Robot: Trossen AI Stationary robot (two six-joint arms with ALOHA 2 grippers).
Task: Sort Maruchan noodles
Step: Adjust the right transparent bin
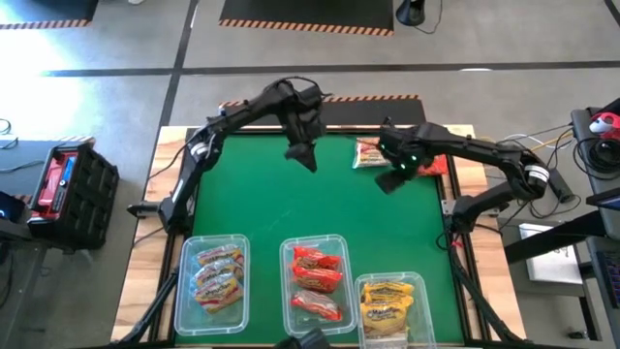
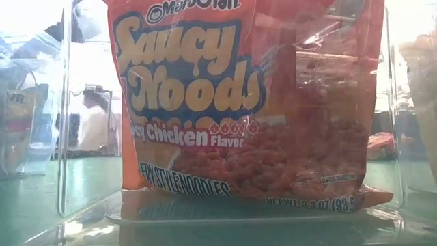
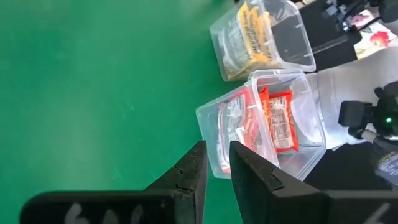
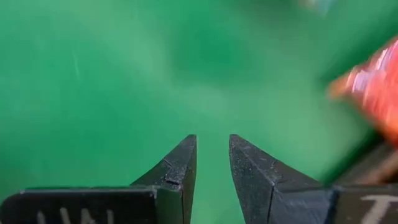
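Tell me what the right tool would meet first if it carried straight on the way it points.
Probably bare green table mat; nothing lies between the right tool fingers, and a red noodle packet sits off to one side.

Matt green mat (image 1: 291,208) covers a pale wood table (image 1: 155,252). 3 clear glossy plastic bins (image 1: 212,281) along its near edge hold crinkly, shiny plastic noodle packets (image 2: 246,102).

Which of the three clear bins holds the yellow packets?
The bin nearest the right arm's side of the table, set lowest in the high view; the middle bin holds red packets, the third bin orange-pink ones.
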